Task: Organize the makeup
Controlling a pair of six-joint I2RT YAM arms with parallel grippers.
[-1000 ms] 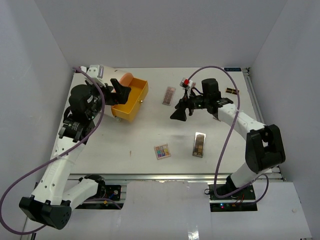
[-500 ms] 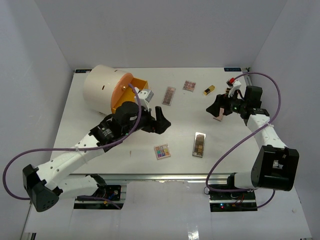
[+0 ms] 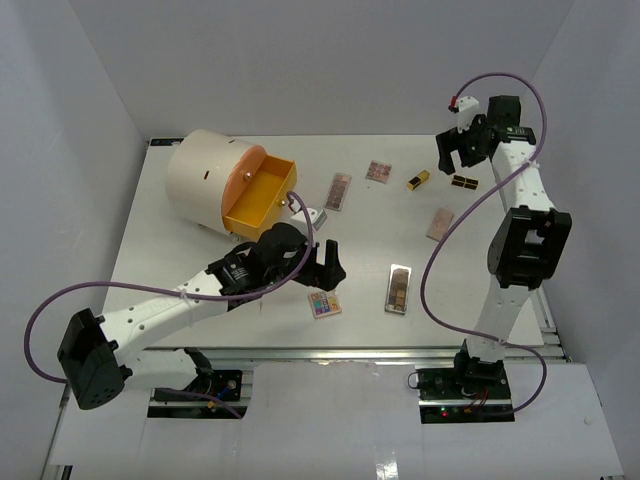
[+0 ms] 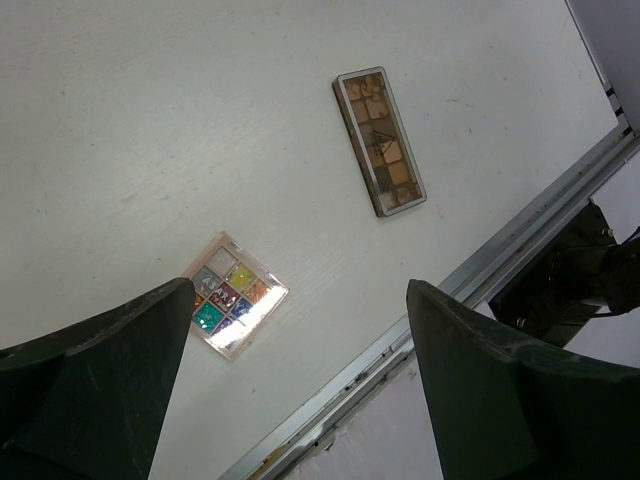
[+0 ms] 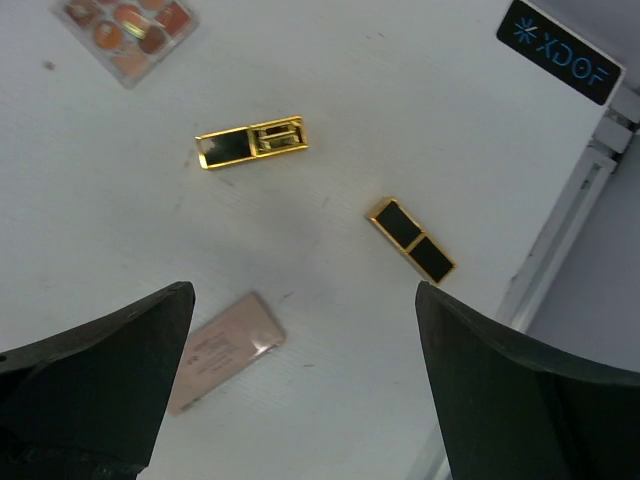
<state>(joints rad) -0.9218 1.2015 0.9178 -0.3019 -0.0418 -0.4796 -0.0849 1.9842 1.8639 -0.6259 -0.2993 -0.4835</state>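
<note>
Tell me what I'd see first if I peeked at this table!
The big cream drum with its orange drawer pulled out, at the far left. Then the rainbow-coloured palette near the front edge, with the left arm holding open jaws over it. At the far right, the right arm stands tall over small gold-black tubes.

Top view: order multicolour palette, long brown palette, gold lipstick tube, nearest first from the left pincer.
1. multicolour palette, just nearside of the left pincer.
2. long brown palette, to its right.
3. gold lipstick tube, far back right.
</note>
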